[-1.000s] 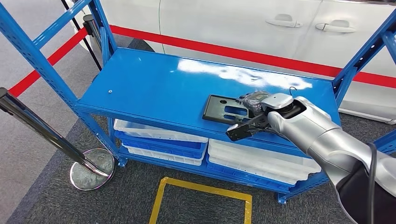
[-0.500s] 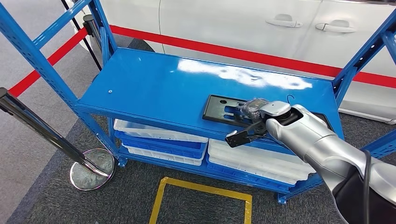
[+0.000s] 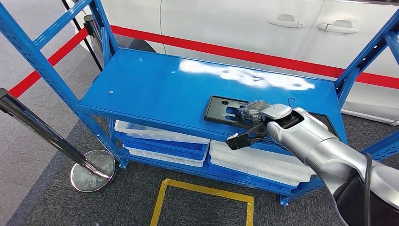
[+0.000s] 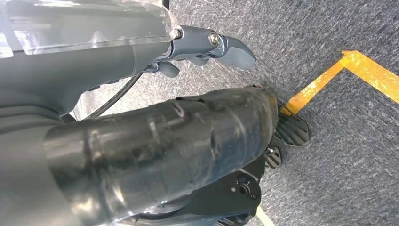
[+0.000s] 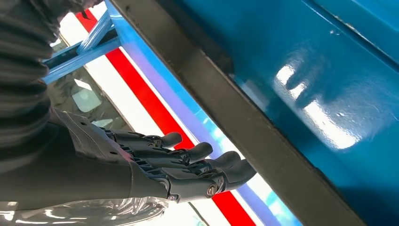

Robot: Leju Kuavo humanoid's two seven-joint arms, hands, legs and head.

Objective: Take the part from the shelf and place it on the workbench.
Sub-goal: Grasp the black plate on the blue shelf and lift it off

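The part [image 3: 225, 109] is a flat black plate with slots, lying near the front edge of the blue shelf [image 3: 150, 84], right of its middle. My right hand [image 3: 251, 123] is at the plate's middle, fingers reaching over it and thumb [image 3: 235, 140] sticking out in front of the shelf's edge. In the right wrist view the dark fingers [image 5: 188, 162] are stretched out and hold nothing. My left hand [image 4: 207, 44] hangs over grey carpet with its thumb out straight and nothing in it.
White and blue trays [image 3: 162, 137] are stacked on the lower level. A chrome post [image 3: 40, 134] with a round base [image 3: 93, 176] stands at the left. Yellow floor tape [image 3: 202, 197] lies in front of the shelf; a white car [image 3: 226, 23] stands behind it.
My right hand has sunk a little and drawn slightly toward the shelf's front edge, the thumb dropping lower. The plate has not moved.
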